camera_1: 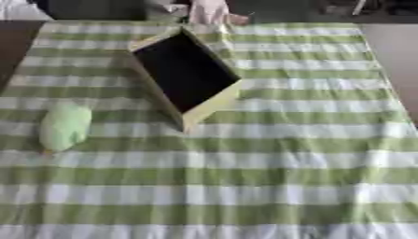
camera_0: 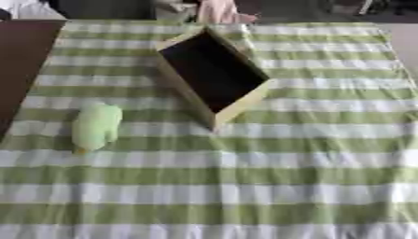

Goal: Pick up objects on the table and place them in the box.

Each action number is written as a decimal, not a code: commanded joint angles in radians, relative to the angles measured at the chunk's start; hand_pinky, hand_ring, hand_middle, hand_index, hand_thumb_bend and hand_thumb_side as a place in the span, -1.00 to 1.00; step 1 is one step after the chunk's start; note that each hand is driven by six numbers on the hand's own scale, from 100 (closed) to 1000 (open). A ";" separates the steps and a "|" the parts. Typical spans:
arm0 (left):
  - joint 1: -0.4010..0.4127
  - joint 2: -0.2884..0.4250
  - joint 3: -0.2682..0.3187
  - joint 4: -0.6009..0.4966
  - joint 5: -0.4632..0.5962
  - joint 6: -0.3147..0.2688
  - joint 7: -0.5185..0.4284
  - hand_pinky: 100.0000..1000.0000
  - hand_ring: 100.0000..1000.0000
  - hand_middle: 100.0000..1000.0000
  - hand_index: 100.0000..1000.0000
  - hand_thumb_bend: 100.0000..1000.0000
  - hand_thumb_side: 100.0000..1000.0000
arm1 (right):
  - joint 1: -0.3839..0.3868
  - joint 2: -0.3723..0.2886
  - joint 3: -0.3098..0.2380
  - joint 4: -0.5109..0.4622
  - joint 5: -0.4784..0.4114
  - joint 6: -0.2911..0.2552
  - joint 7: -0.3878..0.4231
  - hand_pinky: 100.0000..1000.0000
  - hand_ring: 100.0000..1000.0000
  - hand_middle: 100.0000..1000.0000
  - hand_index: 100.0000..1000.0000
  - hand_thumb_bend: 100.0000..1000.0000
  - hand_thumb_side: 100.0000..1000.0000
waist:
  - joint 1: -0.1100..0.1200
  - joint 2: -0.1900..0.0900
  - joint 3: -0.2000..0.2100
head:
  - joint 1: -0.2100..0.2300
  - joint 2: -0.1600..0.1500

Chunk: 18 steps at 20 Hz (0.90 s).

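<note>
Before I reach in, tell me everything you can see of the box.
The box is rectangular, with pale tan walls that look like wood or cardboard and a dark inside; I cannot make out anything in it. It is open-topped and sits askew on the green-and-white striped cloth, at the table's far middle. The light green object lies apart, to its near left. Neither robot hand shows.

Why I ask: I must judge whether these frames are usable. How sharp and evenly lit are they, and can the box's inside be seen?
Left eye view: soft all over, the green object a blob without detail; box interior solid black, contents unreadable. Right eye view: same blur, even light on the striped cloth, no glare.
</note>
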 commanded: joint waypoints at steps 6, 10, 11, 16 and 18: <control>-0.055 0.132 -0.025 -0.011 -0.077 0.006 -0.027 0.04 0.34 0.33 0.59 -1.00 0.73 | -0.009 -0.033 -0.001 -0.009 0.011 -0.002 0.004 0.23 0.13 0.06 0.54 -1.00 1.00 | 0.008 -0.025 -0.002 | -0.004 0.001; -0.099 0.291 -0.088 0.070 -0.148 -0.009 -0.045 0.05 0.35 0.34 0.60 -1.00 0.72 | -0.005 -0.040 0.000 -0.007 0.013 -0.002 0.006 0.23 0.13 0.06 0.54 -1.00 1.00 | 0.016 -0.029 -0.003 | -0.005 0.006; -0.108 0.327 -0.103 0.094 -0.159 -0.020 -0.047 0.06 0.36 0.34 0.61 -1.00 0.72 | -0.004 -0.041 0.000 -0.007 0.013 -0.002 0.007 0.23 0.13 0.06 0.54 -1.00 1.00 | 0.017 -0.029 -0.003 | -0.005 0.007; -0.123 0.489 -0.164 0.204 -0.216 -0.072 -0.044 0.08 0.38 0.36 0.62 -1.00 0.72 | -0.003 -0.048 0.002 -0.004 0.014 -0.002 0.010 0.22 0.13 0.06 0.54 -1.00 1.00 | 0.025 -0.030 -0.004 | -0.007 0.006; -0.120 0.534 -0.188 0.232 -0.235 -0.078 -0.041 0.08 0.39 0.37 0.63 -1.00 0.74 | -0.003 -0.050 0.003 -0.003 0.014 -0.002 0.012 0.23 0.13 0.06 0.54 -1.00 1.00 | 0.026 -0.031 -0.005 | -0.008 0.005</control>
